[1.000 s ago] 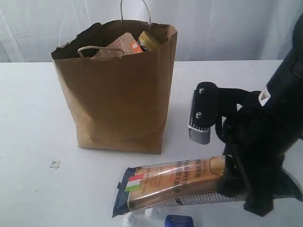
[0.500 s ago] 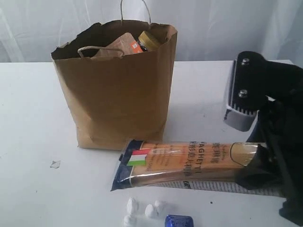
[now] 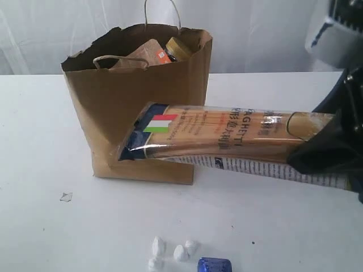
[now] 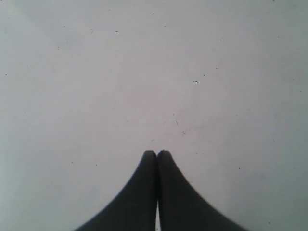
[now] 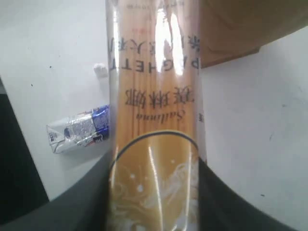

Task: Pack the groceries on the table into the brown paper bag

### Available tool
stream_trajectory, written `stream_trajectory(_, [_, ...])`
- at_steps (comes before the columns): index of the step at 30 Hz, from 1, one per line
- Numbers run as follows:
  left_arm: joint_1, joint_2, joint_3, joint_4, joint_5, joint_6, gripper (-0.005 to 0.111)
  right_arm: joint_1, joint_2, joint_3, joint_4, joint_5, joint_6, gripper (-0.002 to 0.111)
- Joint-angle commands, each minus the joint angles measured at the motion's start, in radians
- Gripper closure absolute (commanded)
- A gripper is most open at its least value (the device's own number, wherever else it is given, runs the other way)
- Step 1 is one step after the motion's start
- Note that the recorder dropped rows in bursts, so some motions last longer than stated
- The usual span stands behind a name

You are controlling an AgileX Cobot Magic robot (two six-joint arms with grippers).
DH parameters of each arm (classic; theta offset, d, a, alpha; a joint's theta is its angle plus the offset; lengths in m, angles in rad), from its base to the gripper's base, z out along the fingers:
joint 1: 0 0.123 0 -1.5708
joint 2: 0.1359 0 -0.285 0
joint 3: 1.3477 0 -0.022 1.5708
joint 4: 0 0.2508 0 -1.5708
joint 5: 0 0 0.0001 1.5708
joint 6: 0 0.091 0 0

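Note:
The brown paper bag (image 3: pixel 142 107) stands upright on the white table (image 3: pixel 39 141), its torn rim open. Inside it show a brown pouch (image 3: pixel 146 54) and a gold-lidded jar (image 3: pixel 178 49). My right gripper (image 5: pixel 153 180) is shut on one end of the spaghetti packet (image 3: pixel 227 139), holding it in the air roughly level, its blue end in front of the bag's lower face. A small blue-white carton (image 5: pixel 79 130) lies on the table below; its blue end (image 3: pixel 214 264) peeks in at the exterior view's bottom edge. My left gripper (image 4: pixel 157 153) is shut and empty over bare table.
Small white scraps (image 3: pixel 170 250) lie on the table near the front edge beside the carton. A tiny pale shard (image 3: pixel 66 196) lies left of the bag. A white curtain hangs behind the table.
My right gripper has lifted the spaghetti packet off the table and up to the right. The packet's blue end now hangs in front of the bag. The white scraps it covered are now exposed.

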Motion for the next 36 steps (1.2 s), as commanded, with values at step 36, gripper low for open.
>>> stream_trajectory(36, [-0.010,-0.004,0.004,-0.002,0.003,-0.002,0.107,-0.004,0.448,-0.592,-0.052,-0.049,0.185,0.108])
